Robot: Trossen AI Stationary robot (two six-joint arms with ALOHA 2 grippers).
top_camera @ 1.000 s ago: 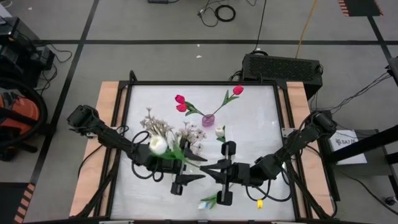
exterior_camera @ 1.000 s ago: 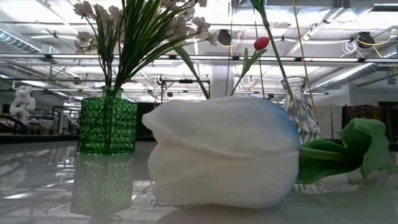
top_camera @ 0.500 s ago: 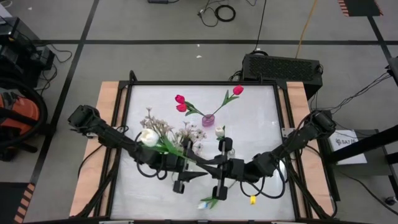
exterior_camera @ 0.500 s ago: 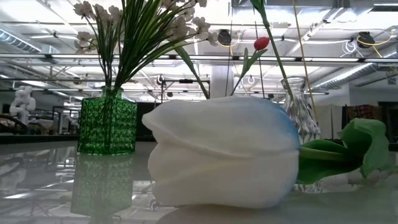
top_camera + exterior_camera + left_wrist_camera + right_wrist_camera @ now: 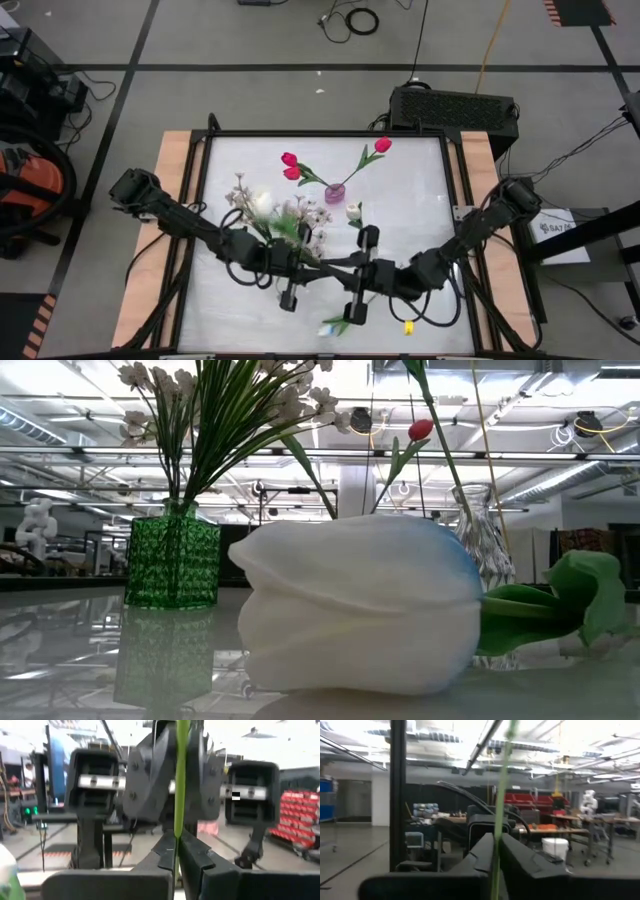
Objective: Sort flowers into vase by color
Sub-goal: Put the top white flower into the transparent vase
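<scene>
Both my tools pinch one green stem near the desk's middle.

My left tool (image 5: 300, 283) and right tool (image 5: 352, 285) are each clamped on the white tulip's stem (image 5: 180, 785), its bloom (image 5: 262, 203) raised among the cream sprays (image 5: 295, 212) toward the left edge. Another white tulip (image 5: 360, 605) lies by the near edge. No writing is readable.

I can read no text, label, brand, number or sign in any view; the white sheet (image 5: 556, 226) beside my table bears print too small to read.
</scene>
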